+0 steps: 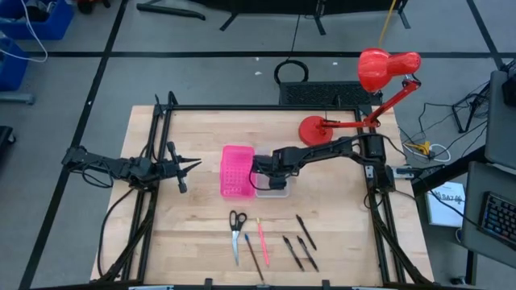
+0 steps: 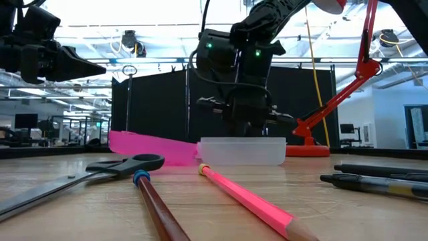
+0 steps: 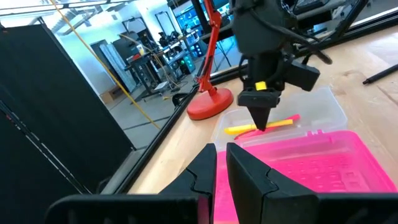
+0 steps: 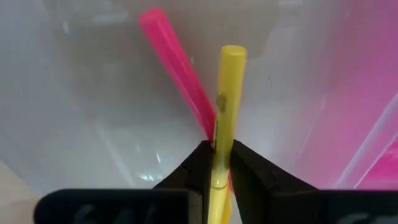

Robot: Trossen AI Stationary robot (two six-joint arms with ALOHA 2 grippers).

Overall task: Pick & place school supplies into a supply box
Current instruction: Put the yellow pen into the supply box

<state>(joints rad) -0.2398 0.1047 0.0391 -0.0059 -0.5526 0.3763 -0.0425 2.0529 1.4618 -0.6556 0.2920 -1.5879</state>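
1. High view: the right gripper (image 1: pixel 260 172) sits at the centre of the frame, over the clear box (image 1: pixel 274 190), which is joined to a pink perforated half (image 1: pixel 236 171) on its left.
2. Right wrist view: its fingers (image 4: pixel 199 165) are part open around a yellow pen (image 4: pixel 227 99) that lies across a pink pen (image 4: pixel 177 68) inside the clear box.
3. Left wrist view: the same two pens lie in the box below the right gripper's tip.
4. High view: the left gripper (image 1: pixel 189 165) waits at middle left, well apart from the box; its fingers (image 3: pixel 205 171) are nearly together, holding nothing.
5. On the wooden surface (image 1: pixel 185 234), lower centre: scissors (image 1: pixel 236 229), a brown pencil (image 1: pixel 254 254), a pink pencil (image 1: pixel 262 234) and three dark pens (image 1: pixel 298 242).
6. A red lamp (image 1: pixel 379 80) stands at upper right.
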